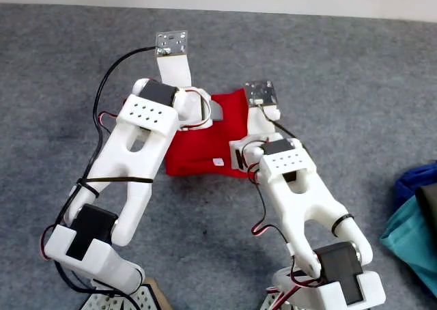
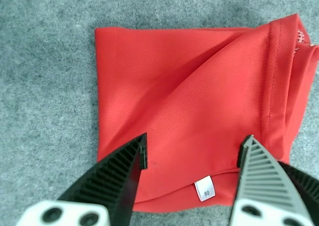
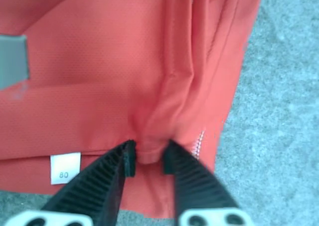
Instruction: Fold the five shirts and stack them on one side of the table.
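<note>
**Red shirt** [image 2: 189, 96]: uniform bright red with a fine pinhole mesh weave. The seams are sewn in matching red, and a short run of white zigzag stitching [image 3: 198, 142] shows at one hem.
**Label** [image 2: 203, 188]: white, with small dark print.
**Tabletop** [image 1: 341, 71]: mottled grey, with a felt-like fleck throughout.
**Left gripper** [image 2: 196, 138]: one black ribbed finger [image 2: 119, 176] and one grey ribbed finger [image 2: 259, 176], both on white mounts.
**Right gripper** [image 3: 148, 146]: both fingers are black and ribbed, also on white mounts.
**Left arm** [image 1: 130, 153] and **right arm** [image 1: 300, 187]: white shells, black motor blocks, black and red cables.
**Tabletop's right edge**: a dark blue shirt [image 1: 413, 177] and, nearer the near right corner, a teal shirt [image 1: 410, 238].
</note>
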Available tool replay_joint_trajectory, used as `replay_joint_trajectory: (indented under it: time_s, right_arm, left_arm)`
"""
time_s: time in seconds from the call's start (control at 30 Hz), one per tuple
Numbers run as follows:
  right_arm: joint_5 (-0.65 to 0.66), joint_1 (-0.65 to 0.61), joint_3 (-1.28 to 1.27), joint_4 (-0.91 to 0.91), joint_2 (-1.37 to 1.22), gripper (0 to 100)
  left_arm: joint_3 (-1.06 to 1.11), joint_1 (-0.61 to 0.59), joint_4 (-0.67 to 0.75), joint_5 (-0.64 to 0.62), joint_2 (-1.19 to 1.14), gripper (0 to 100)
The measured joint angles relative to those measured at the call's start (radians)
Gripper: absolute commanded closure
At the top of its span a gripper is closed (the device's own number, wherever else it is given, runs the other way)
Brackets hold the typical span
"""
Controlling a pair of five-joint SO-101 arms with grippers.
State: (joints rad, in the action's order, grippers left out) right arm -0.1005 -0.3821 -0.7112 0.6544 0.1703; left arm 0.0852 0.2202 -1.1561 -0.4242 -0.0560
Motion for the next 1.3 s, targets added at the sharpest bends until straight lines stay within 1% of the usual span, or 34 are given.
replay_joint_trajectory:
  time_s: [0.13,0.27,0.5,0.7,0.83,0.9,1.0,1.3]
  right_arm:
    - [0.003,0.002,0.000,0.000,0.000,99.1]
    - [0.003,0.046,0.000,0.000,0.000,99.1]
    - [0.003,0.068,-0.003,0.000,0.121,98.9]
    - [0.061,0.068,-0.023,0.000,0.129,98.7]
    - [0.064,0.068,-0.023,0.000,0.129,94.1]
    - [0.066,0.068,-0.023,0.000,0.129,94.8]
    - [0.066,0.068,-0.023,0.000,0.129,99.2]
    - [0.097,0.068,-0.023,-0.046,0.129,98.1]
  left_arm:
    - [0.000,0.000,0.000,0.000,0.000,70]
    - [0.000,0.000,0.000,0.000,0.000,70]
    - [0.018,0.000,0.008,0.000,0.000,70]
    - [0.058,0.000,0.048,0.000,0.000,70]
    - [0.058,0.002,0.051,0.000,0.000,70]
    - [0.058,0.002,0.051,0.000,0.000,70]
    - [0.058,0.000,0.051,0.000,0.000,70]
    - [0.058,0.011,0.051,0.000,0.000,70]
